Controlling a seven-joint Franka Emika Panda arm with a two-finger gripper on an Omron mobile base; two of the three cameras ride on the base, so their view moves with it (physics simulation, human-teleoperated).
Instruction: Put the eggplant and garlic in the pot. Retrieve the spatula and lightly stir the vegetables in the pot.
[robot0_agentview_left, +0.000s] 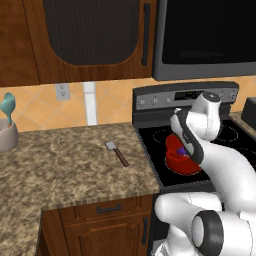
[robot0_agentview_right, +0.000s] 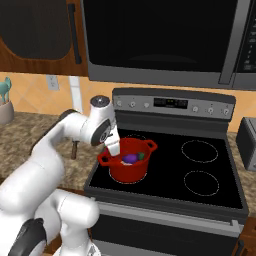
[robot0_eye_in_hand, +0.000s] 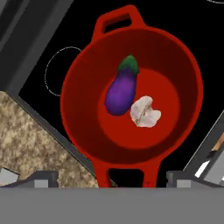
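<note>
The red pot stands on the stove's front left burner, also seen as the pot and pot. Inside it the purple eggplant lies beside the pale garlic, the two touching or nearly so. The eggplant shows over the rim. My gripper hangs open right above the pot with nothing between its fingers; the gripper sits at the pot's left rim. The spatula lies flat on the counter left of the stove, blade away from me.
A teal utensil in a beige holder stands at the counter's far left. The stove has bare burners to the right of the pot. A microwave hangs above it. A dark appliance sits right of the stove.
</note>
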